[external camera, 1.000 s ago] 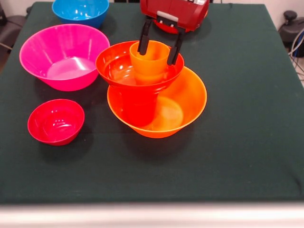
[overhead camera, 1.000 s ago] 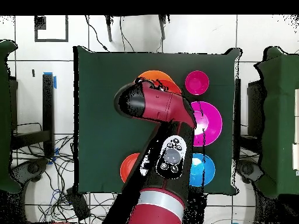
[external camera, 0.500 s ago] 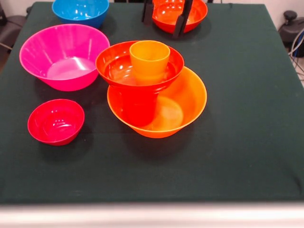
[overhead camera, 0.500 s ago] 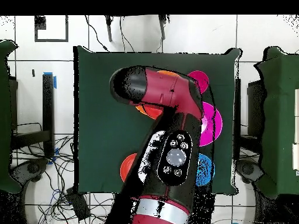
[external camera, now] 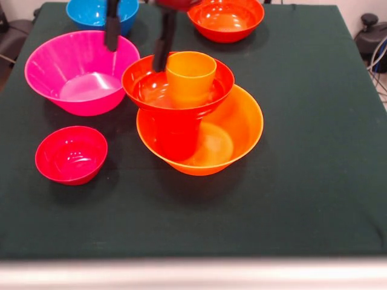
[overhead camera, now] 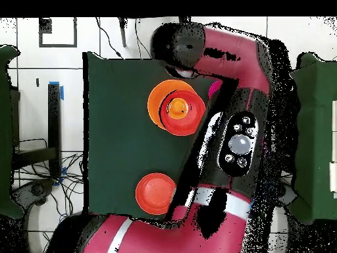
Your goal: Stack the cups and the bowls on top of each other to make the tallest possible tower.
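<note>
The tower stands mid-table: a wide orange bowl [external camera: 233, 130], a red-orange bowl [external camera: 148, 84] raised on something red-orange inside it, and an orange cup [external camera: 190, 75] upright in that bowl. It also shows in the overhead view [overhead camera: 175, 108]. My gripper [external camera: 135, 58] is open and empty. One finger hangs over the pink bowl [external camera: 78, 72], the other by the red-orange bowl's left rim. A blue bowl [external camera: 100, 13], a crimson bowl [external camera: 71, 154] and a second red-orange bowl [external camera: 227, 18] stand apart. The light green cup is out of view.
The dark green table [external camera: 314, 151] runs to a pale front edge. In the overhead view the red arm [overhead camera: 230, 132] covers the table's right side and hides the pink, blue and crimson bowls; the second red-orange bowl [overhead camera: 155, 193] shows near the base.
The gripper has left the orange cup standing in the tower, risen to the back bowl, then swung left in the front view to between the pink bowl and the tower.
</note>
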You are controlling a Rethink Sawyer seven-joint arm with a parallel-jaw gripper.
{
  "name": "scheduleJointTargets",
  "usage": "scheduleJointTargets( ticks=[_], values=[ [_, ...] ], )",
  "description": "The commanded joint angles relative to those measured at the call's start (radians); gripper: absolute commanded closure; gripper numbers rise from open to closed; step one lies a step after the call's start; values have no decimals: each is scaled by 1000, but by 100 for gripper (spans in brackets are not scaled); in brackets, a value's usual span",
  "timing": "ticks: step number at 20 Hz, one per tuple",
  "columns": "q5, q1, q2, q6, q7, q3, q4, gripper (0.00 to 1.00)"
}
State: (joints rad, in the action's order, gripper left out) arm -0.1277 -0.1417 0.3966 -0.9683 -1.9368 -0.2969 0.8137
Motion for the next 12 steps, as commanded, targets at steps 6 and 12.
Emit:
scheduleJointTargets(
  ticks=[6,12],
  values=[
    [-8,-65,-249,-233,60,117,-373,0],
    [-24,-67,-259,-229,55,112,-348,0]
  ],
)
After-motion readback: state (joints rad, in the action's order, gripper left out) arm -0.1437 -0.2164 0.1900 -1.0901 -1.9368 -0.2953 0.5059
